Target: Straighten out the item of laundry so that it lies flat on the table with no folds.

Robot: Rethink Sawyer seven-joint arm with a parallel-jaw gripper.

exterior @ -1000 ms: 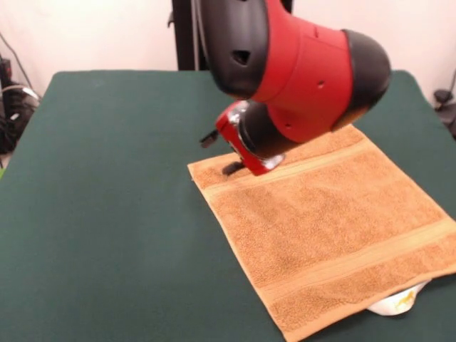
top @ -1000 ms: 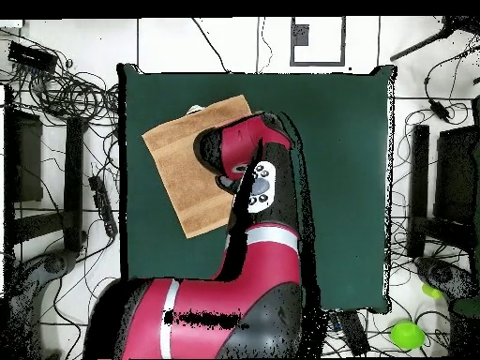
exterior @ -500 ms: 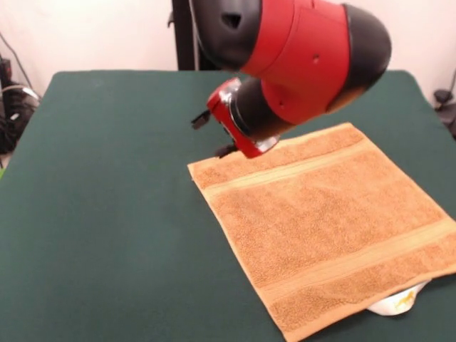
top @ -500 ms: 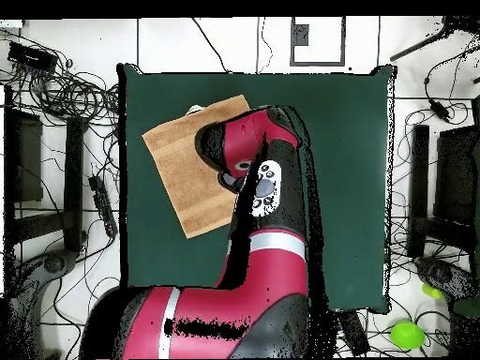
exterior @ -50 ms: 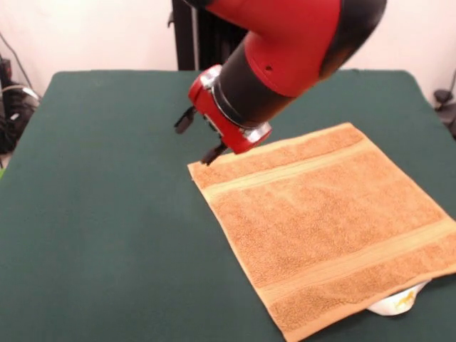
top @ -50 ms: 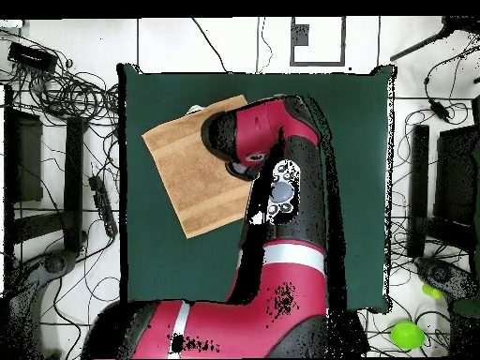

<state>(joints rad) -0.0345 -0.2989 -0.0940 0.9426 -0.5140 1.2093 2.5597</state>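
The orange-tan towel (exterior @ -50 ms: pixel 328 221) lies spread flat on the right half of the dark green table (exterior @ -50 ms: pixel 107 214), turned at an angle, with woven bands near two edges. A small white object (exterior @ -50 ms: pixel 395 303) sticks out from under its near edge. My gripper (exterior @ -50 ms: pixel 199 137) hangs open and empty just above the towel's far left corner, touching nothing. In the overhead view the towel (top @ -50 ms: pixel 187 173) shows at the table's (top @ -50 ms: pixel 347 187) upper left, partly under the red arm (top @ -50 ms: pixel 258 136), which hides the gripper.
The towel's right corner reaches the picture's right edge in the front view. Cables and dark equipment (top @ -50 ms: pixel 56 103) crowd the floor around the table. A black post (exterior @ -50 ms: pixel 184 35) stands behind the far edge.
The arm has risen and swung left, carrying the gripper up off the towel's far band to just above its corner. The towel has not moved.
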